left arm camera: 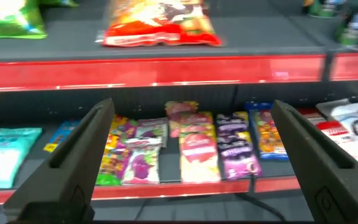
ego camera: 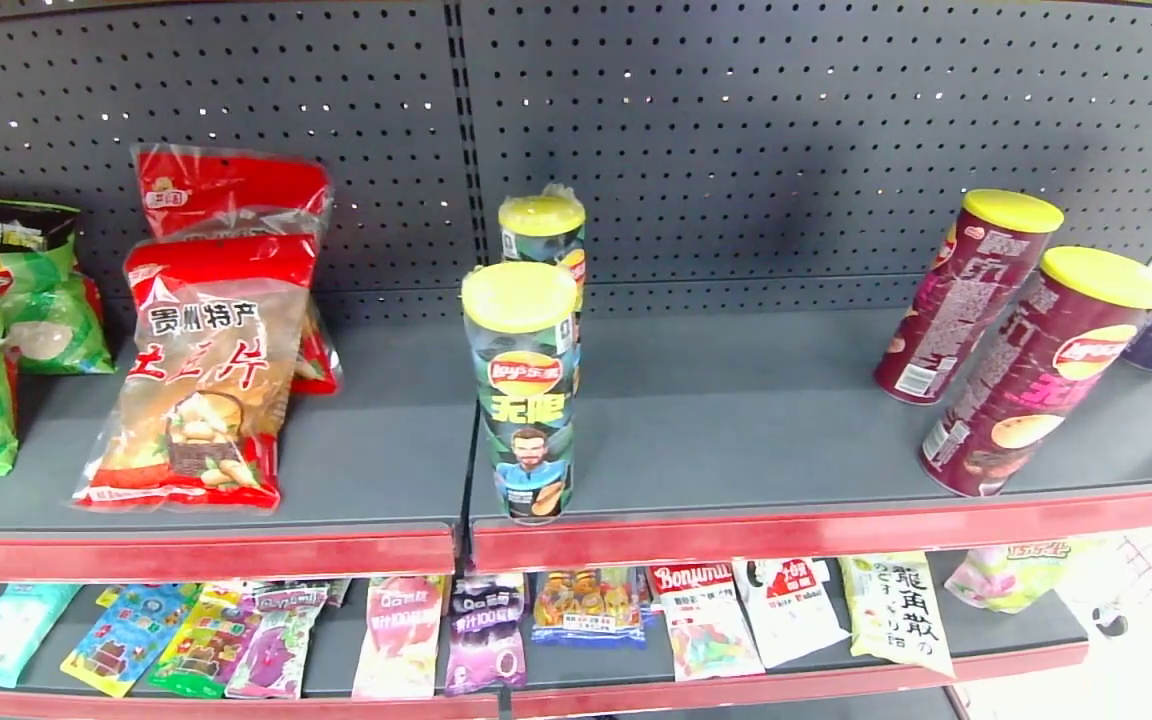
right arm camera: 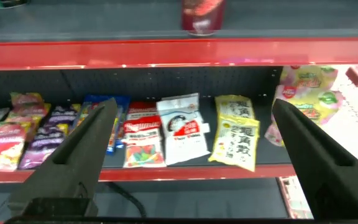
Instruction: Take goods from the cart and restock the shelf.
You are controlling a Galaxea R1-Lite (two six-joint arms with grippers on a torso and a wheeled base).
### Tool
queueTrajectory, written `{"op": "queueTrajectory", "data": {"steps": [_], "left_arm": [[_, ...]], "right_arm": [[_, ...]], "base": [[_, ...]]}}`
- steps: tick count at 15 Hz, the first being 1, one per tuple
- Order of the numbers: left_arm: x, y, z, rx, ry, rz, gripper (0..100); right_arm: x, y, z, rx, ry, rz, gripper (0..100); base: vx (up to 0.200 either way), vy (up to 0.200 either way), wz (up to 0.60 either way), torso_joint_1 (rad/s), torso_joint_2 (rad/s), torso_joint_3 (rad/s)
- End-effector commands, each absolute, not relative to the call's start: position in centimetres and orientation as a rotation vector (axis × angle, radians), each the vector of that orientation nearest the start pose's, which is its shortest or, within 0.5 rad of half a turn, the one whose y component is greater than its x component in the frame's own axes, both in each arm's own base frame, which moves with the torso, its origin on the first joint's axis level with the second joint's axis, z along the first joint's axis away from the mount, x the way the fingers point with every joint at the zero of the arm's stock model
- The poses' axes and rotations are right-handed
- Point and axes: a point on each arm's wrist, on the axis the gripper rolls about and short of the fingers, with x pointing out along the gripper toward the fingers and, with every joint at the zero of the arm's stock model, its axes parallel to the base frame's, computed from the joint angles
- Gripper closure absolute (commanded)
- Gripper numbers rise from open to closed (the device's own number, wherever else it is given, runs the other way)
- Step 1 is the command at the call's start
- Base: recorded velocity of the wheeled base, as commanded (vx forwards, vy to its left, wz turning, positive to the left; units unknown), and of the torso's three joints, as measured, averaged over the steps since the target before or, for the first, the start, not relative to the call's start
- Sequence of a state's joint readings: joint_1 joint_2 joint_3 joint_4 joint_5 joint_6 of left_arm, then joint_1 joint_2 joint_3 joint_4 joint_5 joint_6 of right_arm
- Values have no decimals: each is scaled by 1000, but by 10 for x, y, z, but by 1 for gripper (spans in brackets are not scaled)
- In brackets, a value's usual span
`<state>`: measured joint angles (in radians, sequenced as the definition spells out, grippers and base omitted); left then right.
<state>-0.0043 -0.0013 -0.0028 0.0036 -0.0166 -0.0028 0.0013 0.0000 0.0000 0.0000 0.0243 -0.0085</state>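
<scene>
Left claw [left arm camera: 191, 107]: jaws apart, nothing held, facing lower shelf tier [left arm camera: 185, 185]. Right claw [right arm camera: 194, 104]: the same. Upper shelf [ego camera: 736, 420]: ahead, above both claws. Bare stretch between upright green canister [ego camera: 526, 400] and maroon canisters [ego camera: 1036, 370], judged nearer the right claw.

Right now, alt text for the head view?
Two green yellow-lidded chip canisters stand one behind the other, centred on a grey shelf. Red snack bags at left, two maroon canisters at right; candy packets line the lower shelf.
</scene>
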Motion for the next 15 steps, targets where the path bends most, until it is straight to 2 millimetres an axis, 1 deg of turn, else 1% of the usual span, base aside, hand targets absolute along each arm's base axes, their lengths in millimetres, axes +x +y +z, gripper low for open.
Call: {"op": "queueTrajectory", "data": {"steps": [1, 15], "left_arm": [[-23, 0, 76, -3, 0, -21, 0], [-23, 0, 76, -3, 0, -18, 0]], "right_arm": [[-23, 1, 76, -9, 1, 26, 0], [-23, 0, 76, -9, 1, 25, 0]], "base": [[0, -200, 0, -2, -2, 2], [0, -200, 0, 1, 4, 3]]}}
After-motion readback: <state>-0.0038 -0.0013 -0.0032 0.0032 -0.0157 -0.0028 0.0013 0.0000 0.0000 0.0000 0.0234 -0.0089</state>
